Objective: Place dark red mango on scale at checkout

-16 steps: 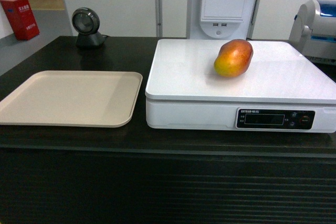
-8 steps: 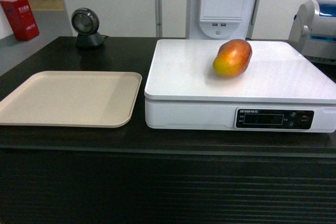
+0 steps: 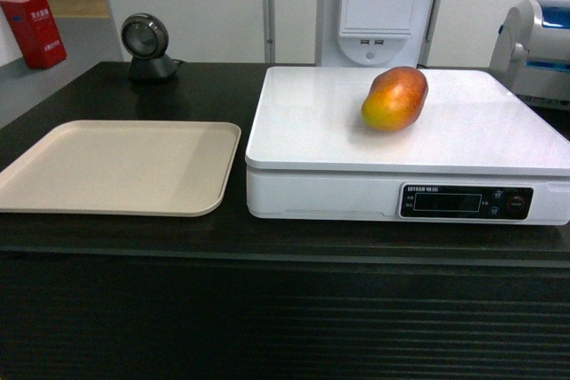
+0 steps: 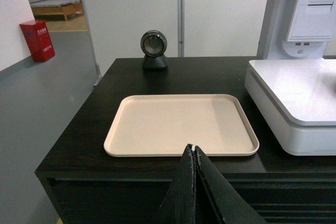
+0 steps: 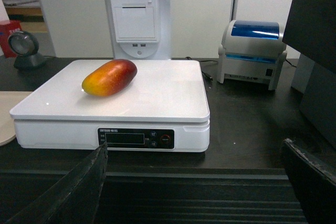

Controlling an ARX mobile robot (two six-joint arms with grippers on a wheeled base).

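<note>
The dark red mango (image 5: 109, 77) lies on the scale (image 5: 157, 98), well beyond the right fingers (image 5: 68, 192), spread wide.

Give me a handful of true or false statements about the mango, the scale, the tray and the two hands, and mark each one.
1. The dark red mango lies on the scale's white top plate. True.
2. The beige tray holds a second mango. False: nothing lies on the tray.
3. The left hand is shut, its fingers pressed together. True.
4. The right hand is clamped on the mango. False: it is open, its fingers wide apart, short of the scale.
5. The tray sits to the right of the scale in the head view. False: it sits to the left, on the checkout.
</note>
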